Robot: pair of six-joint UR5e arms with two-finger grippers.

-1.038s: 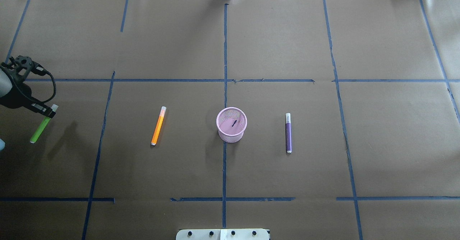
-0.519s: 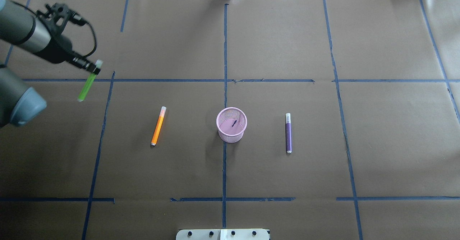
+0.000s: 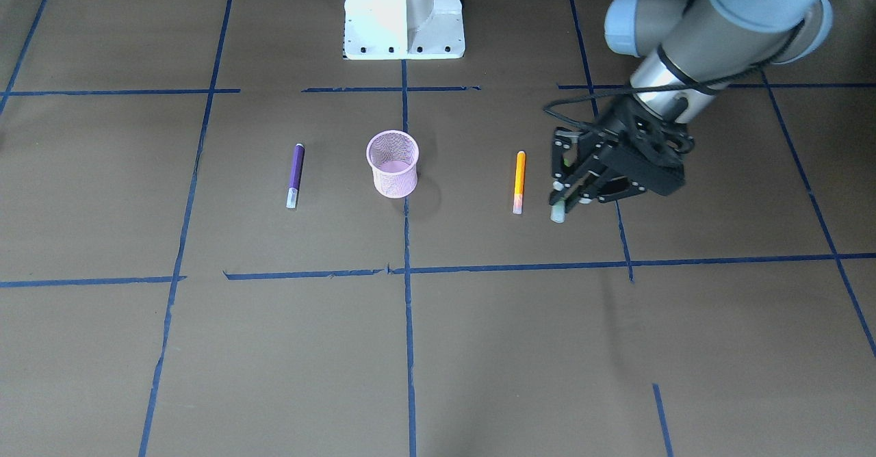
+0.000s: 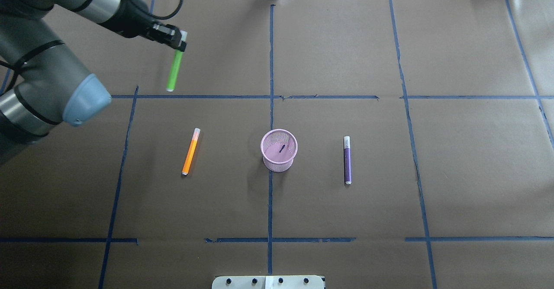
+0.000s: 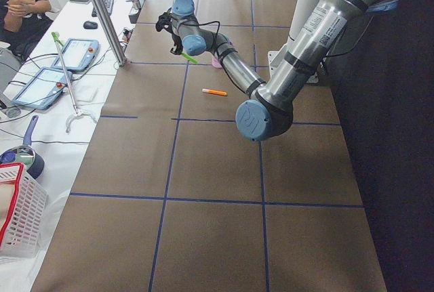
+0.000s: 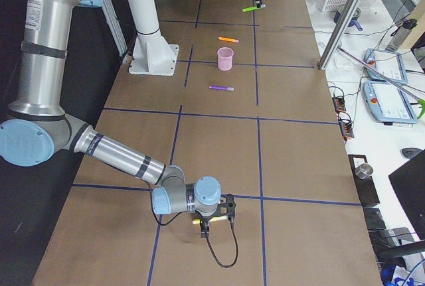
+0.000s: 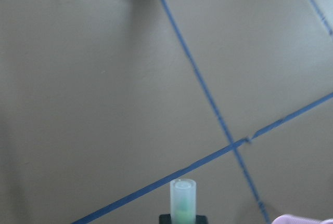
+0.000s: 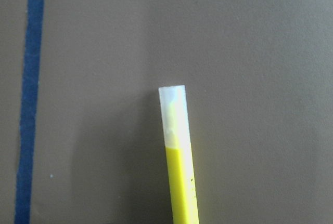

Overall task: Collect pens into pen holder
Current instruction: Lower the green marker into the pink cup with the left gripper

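One green marker pen (image 4: pixel 175 70), pinched in the left tool (image 4: pixel 180 42), hangs beyond and left of the pink wire-mesh cup (image 4: pixel 277 164).

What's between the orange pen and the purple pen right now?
The pink pen holder stands between the orange pen and the purple pen, touching neither; the overhead view shows it.
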